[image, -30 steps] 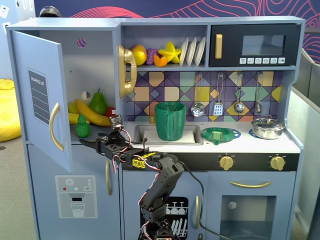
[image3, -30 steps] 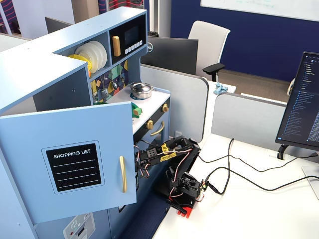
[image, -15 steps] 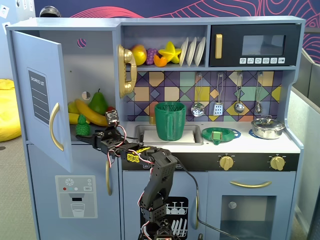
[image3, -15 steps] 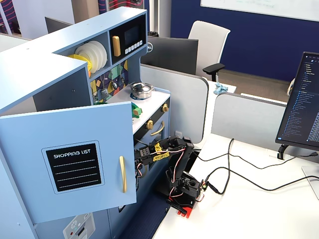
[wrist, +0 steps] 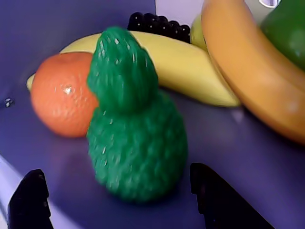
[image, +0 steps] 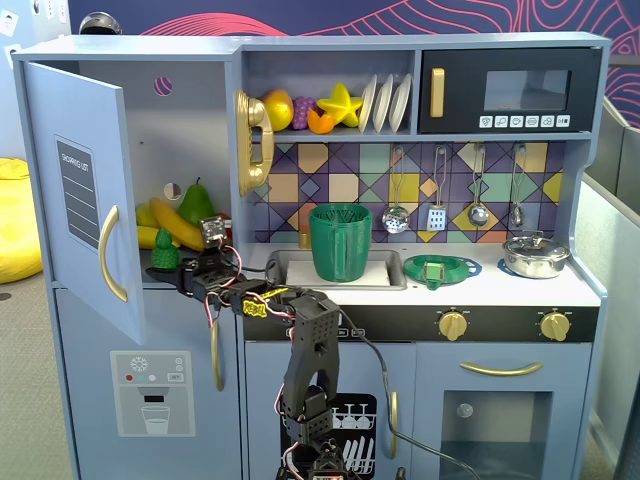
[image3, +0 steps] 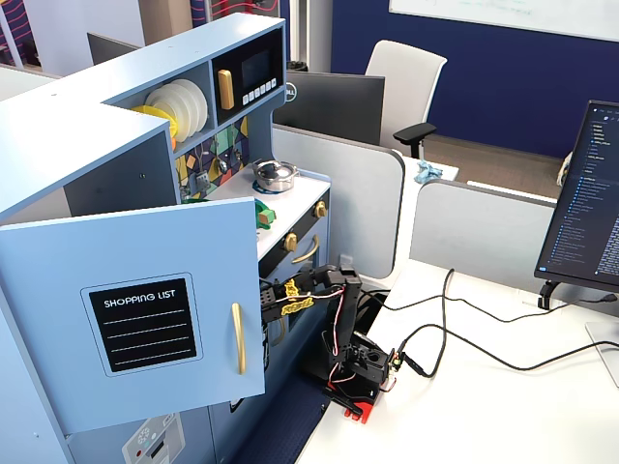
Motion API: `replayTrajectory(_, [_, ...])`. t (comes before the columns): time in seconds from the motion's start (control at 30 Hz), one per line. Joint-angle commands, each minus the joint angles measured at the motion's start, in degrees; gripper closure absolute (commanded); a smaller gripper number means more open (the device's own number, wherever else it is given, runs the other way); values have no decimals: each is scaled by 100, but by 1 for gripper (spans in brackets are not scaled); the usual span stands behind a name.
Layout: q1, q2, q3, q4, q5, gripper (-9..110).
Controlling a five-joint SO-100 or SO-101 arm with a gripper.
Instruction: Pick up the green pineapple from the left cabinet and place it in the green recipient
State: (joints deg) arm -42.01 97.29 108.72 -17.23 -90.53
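The green pineapple (image: 165, 248) stands upright on the shelf of the open left cabinet (image: 85, 190), in front of a banana and a pear. In the wrist view the pineapple (wrist: 136, 143) fills the centre. My gripper (wrist: 116, 171) is open, with one black fingertip (wrist: 33, 191) to its left and the other to its right, both apart from it. In a fixed view the gripper (image: 170, 268) is at the shelf's front edge. The green recipient (image: 340, 240) stands in the sink, right of the cabinet. In the other fixed view the cabinet door (image3: 145, 309) hides the gripper and pineapple.
An orange (wrist: 64, 93), a yellow banana (wrist: 181, 62), a larger banana (wrist: 252, 71), a pear (wrist: 286, 28) and black grapes (wrist: 157, 24) crowd behind the pineapple. A flat green dish (image: 440, 268) and a metal pot (image: 535, 255) sit on the counter.
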Motion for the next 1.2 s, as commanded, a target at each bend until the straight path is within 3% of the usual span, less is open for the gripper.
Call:
replayTrajectory(0.0, [132, -105, -694, 26, -53, 70])
replayTrajectory(0.5, [149, -1477, -2373, 589, 105, 74])
replayTrajectory(0.67, [88, -1503, -2426, 721, 53, 95])
replayTrajectory(0.73, [62, -1266, -2294, 976, -53, 101])
replayTrajectory(0.97, [105, 114, -1336, 1644, -1477, 101])
replayTrajectory(1.17, [-290, 2250, -334, 2514, -1890, 101])
